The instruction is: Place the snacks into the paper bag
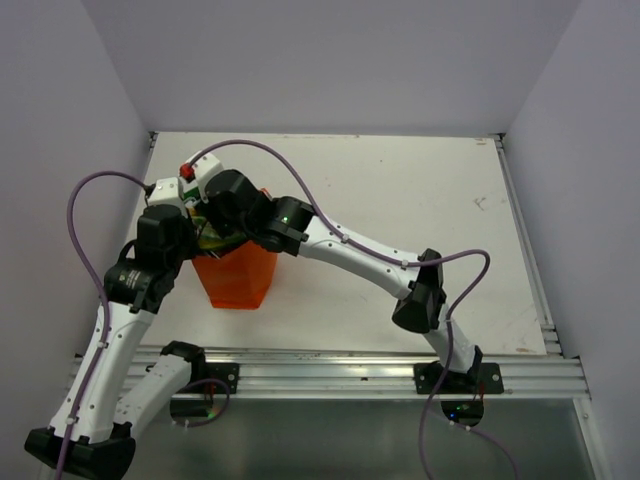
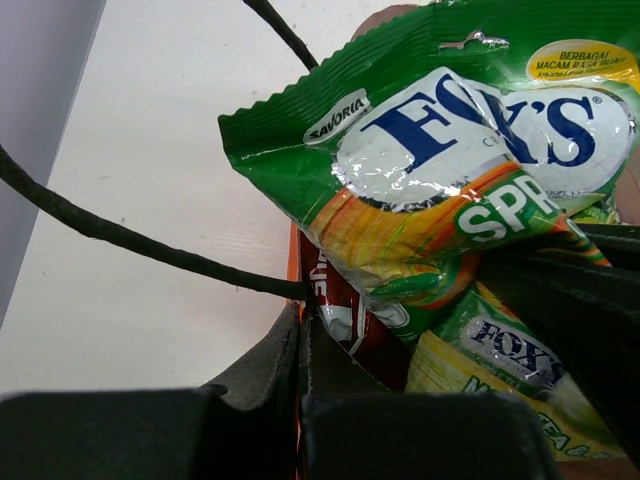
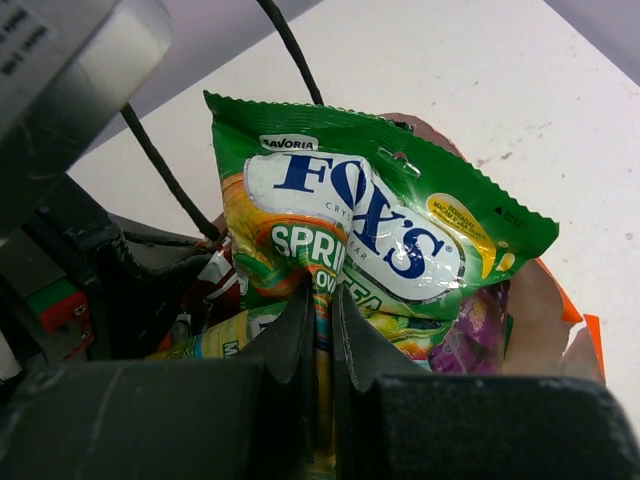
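The orange paper bag stands upright at the table's left, with both arms bent over its mouth. My left gripper is shut on the bag's orange rim, just below a dark cord handle. My right gripper is shut on the lower part of the green-and-white packet, which sticks up out of the bag's mouth. Inside the bag lie the red packet, the smaller yellow-green packet and the purple packet. From above, the grippers hide the bag's mouth.
The bag stands close to the left wall. White tabletop spreads to its right and behind it. A metal rail runs along the near edge. The second cord handle rises at the bag's mouth.
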{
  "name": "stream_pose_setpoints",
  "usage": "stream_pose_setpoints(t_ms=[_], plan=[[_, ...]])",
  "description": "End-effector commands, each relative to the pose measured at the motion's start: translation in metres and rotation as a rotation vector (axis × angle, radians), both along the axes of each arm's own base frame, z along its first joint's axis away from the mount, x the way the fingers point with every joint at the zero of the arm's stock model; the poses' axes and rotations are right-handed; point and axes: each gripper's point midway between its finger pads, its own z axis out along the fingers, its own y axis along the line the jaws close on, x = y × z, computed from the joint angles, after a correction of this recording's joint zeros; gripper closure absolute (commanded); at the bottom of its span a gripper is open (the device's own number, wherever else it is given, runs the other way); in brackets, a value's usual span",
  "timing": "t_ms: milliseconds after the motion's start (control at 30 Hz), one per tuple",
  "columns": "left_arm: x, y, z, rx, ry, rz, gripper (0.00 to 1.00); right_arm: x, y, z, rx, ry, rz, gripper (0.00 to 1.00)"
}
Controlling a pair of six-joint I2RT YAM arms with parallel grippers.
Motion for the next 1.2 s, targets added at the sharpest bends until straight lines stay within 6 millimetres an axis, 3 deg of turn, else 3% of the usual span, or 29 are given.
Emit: stream_pose_setpoints(t_ms=[0,333,500,667,700,833,867,967,1000,1033,1067,1100,1167], plan=[[-0.018,-0.005,-0.018,-0.013,0.101,-0.03,1.0,-0.011,-0.018,-0.086,-0.212,0.143,0.02,1.0],[-0.011,-0.007,-0.016,-0.01,0.088,-0.04,1.0,-0.051,-0.066,-0.129,-0.398,0.24,0.058,1.0],[-0.008,-0.009,-0.016,-0.01,0.091,-0.048,1.0,-0.053,-0.063,-0.145,-0.431,0.258,0.066,1.0],[-0.006,-0.01,-0.016,-0.009,0.09,-0.052,1.0,-0.038,-0.047,-0.121,-0.386,0.199,0.041,1.0],[-0.006,-0.01,-0.017,-0.009,0.091,-0.054,1.0,-0.033,-0.048,-0.113,-0.384,0.172,0.026,0.87],[-0.005,-0.01,-0.017,-0.009,0.091,-0.056,1.0,-0.013,-0.051,-0.03,-0.265,0.016,-0.04,0.23],[-0.005,-0.01,-0.017,-0.009,0.091,-0.056,1.0,-0.007,-0.064,0.0,-0.228,-0.034,-0.091,0.19],[-0.005,-0.01,-0.017,-0.007,0.092,-0.055,1.0,0.005,-0.092,0.031,-0.191,-0.069,-0.162,0.17],[-0.005,-0.01,-0.017,-0.007,0.092,-0.055,1.0,0.008,-0.1,0.034,-0.171,-0.05,-0.188,0.17],[-0.005,-0.01,-0.017,-0.007,0.094,-0.055,1.0,0.017,-0.113,0.016,-0.204,-0.024,-0.22,0.17],[-0.004,-0.01,-0.018,-0.006,0.097,-0.055,1.0,0.018,-0.124,0.023,-0.171,-0.012,-0.244,0.18],[-0.004,-0.01,-0.019,-0.005,0.098,-0.056,1.0,0.02,-0.13,0.002,-0.198,0.015,-0.256,0.18],[-0.004,-0.01,-0.018,-0.002,0.099,-0.058,1.0,0.028,-0.144,-0.007,-0.18,0.05,-0.304,0.19]])
